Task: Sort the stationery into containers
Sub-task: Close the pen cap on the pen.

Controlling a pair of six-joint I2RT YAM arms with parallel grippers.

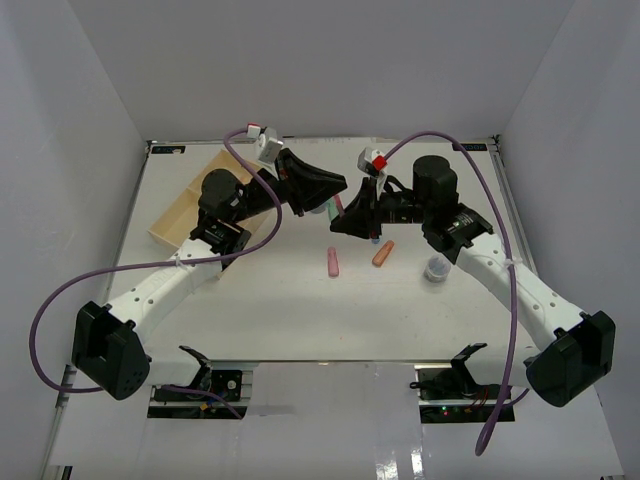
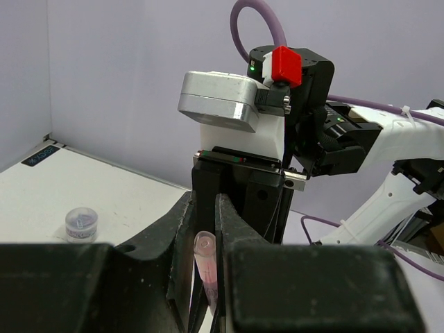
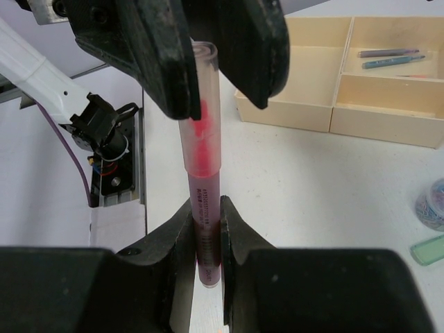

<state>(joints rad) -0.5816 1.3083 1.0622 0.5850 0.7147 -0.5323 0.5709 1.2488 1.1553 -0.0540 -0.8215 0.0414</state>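
Note:
A thin pink pen [image 3: 201, 139] hangs in the air over the middle of the table, held at both ends. My right gripper [image 3: 207, 208] is shut on its lower barrel. My left gripper [image 2: 203, 208] is closed round its capped end [image 2: 205, 257]. In the top view the two grippers, left [image 1: 333, 200] and right [image 1: 347, 216], meet nose to nose. The cream tray [image 1: 185, 205] stands at the far left. In the right wrist view its compartments [image 3: 333, 69] hold a grey pen [image 3: 388, 53] and a blue pen [image 3: 392, 61].
A chunky pink marker [image 1: 333, 263] and an orange marker [image 1: 382, 255] lie below the grippers. A round jar [image 1: 436, 268] stands by the right forearm. Another jar [image 3: 433, 205] and a green marker [image 3: 427, 250] lie near the tray.

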